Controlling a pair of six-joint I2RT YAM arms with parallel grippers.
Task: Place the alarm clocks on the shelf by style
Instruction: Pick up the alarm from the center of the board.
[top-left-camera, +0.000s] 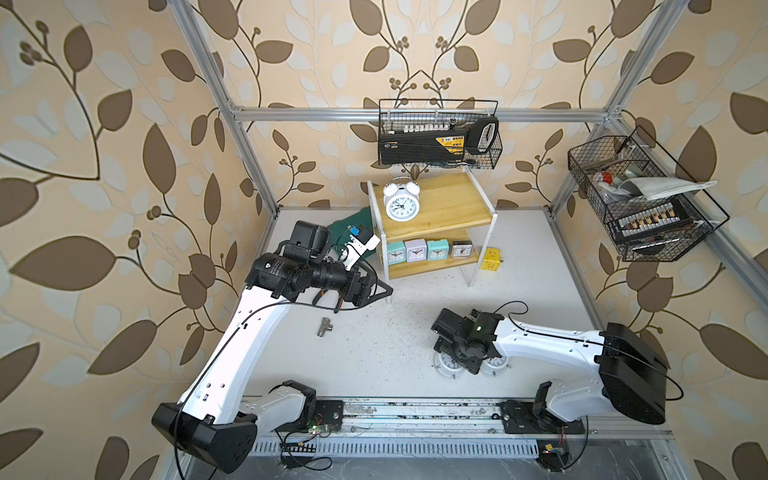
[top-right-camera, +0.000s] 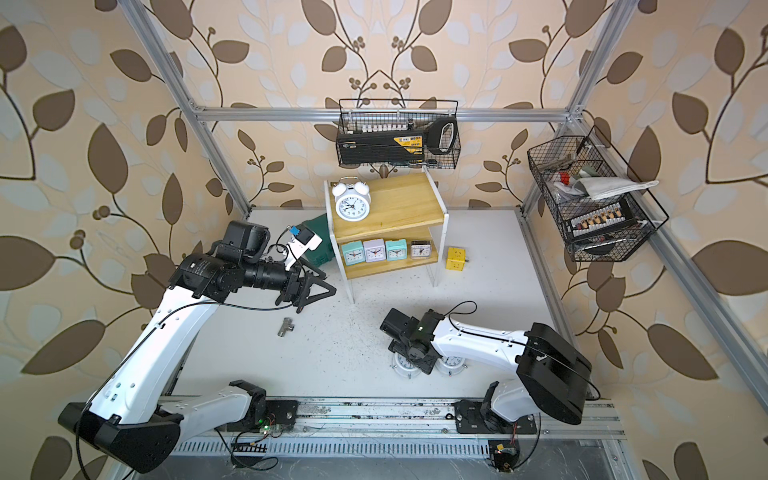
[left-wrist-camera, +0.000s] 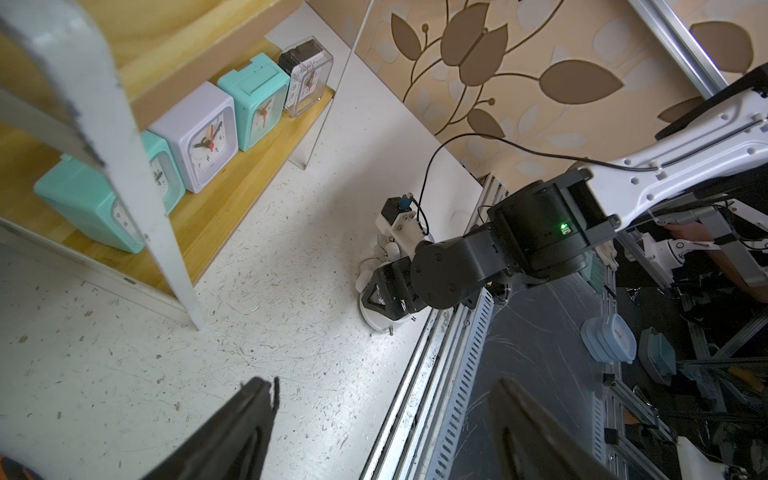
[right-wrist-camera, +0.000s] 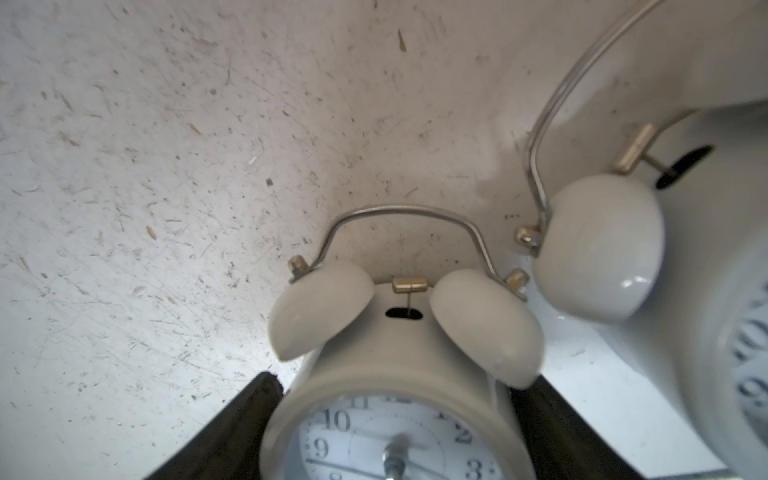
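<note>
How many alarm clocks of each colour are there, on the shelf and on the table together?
White round twin-bell clocks: 3
Teal square clocks: 2
Lilac square clock: 1
Clear-and-black square clock: 1
Total: 7

The left arm (top-left-camera: 249, 332) rises from the lower left of a top view and bends toward the middle. The left end effector (left-wrist-camera: 384, 386) points sideways, fingers wide apart with nothing between them. The right arm (top-left-camera: 552, 345) reaches in from the lower right, wrist bent down. The right end effector (right-wrist-camera: 403, 380) points straight down, fingers (right-wrist-camera: 249, 419) apart; whether they grip is unclear.
</note>
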